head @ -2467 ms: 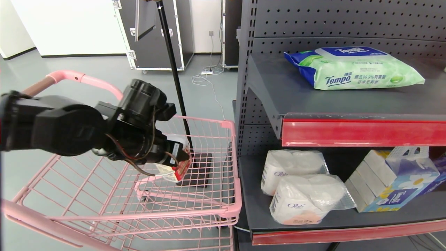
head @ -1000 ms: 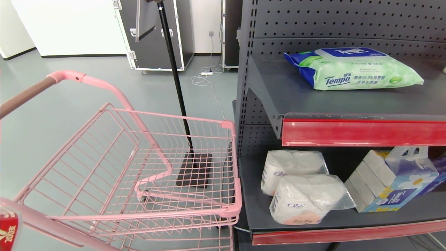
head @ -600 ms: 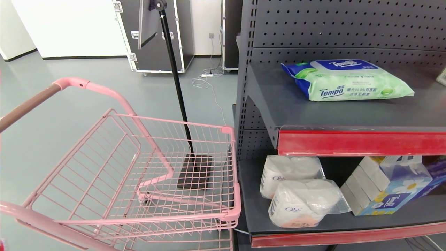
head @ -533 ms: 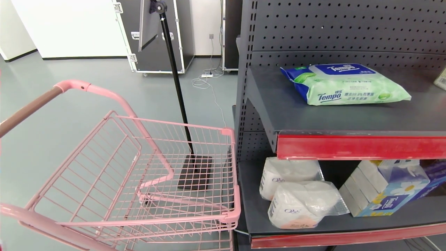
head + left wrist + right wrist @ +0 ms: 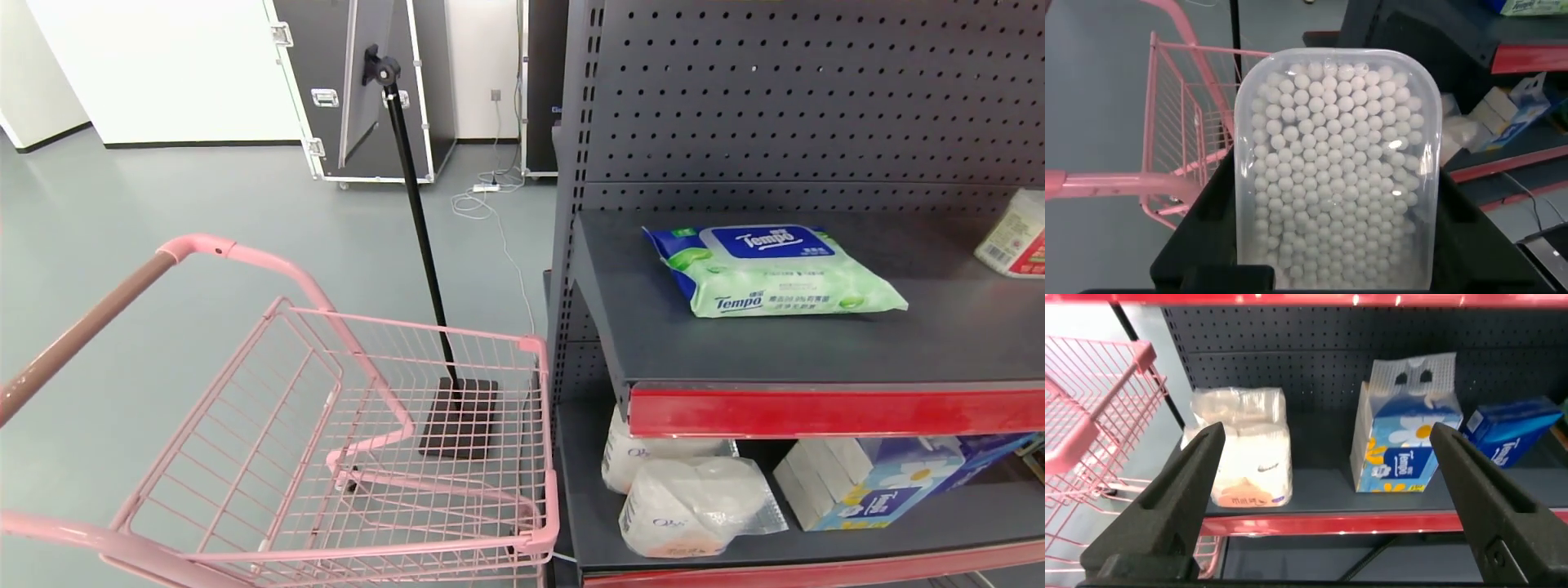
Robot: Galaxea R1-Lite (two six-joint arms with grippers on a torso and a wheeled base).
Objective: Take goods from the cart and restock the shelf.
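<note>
Your left end effector (image 5: pixel 1337 204) is clamped on the clear tub of white beads (image 5: pixel 1339 122), held clear of the pink cart (image 5: pixel 543 535), likely bound for bare room on the upper shelf (image 5: pixel 816 351) beside the wipes pack (image 5: pixel 767 269). Your right end effector (image 5: pixel 1325 437) hangs spread apart, empty.

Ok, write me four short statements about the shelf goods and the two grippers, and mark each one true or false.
The green wipes pack lies on the upper shelf. True.
The blue tissue bundle stands on the upper shelf. False: it stands on the lower shelf.
The left gripper holds a clear tub of white beads. True.
The right gripper is shut on the blue tissue bundle. False: its jaws stand wide open, holding nothing.
</note>
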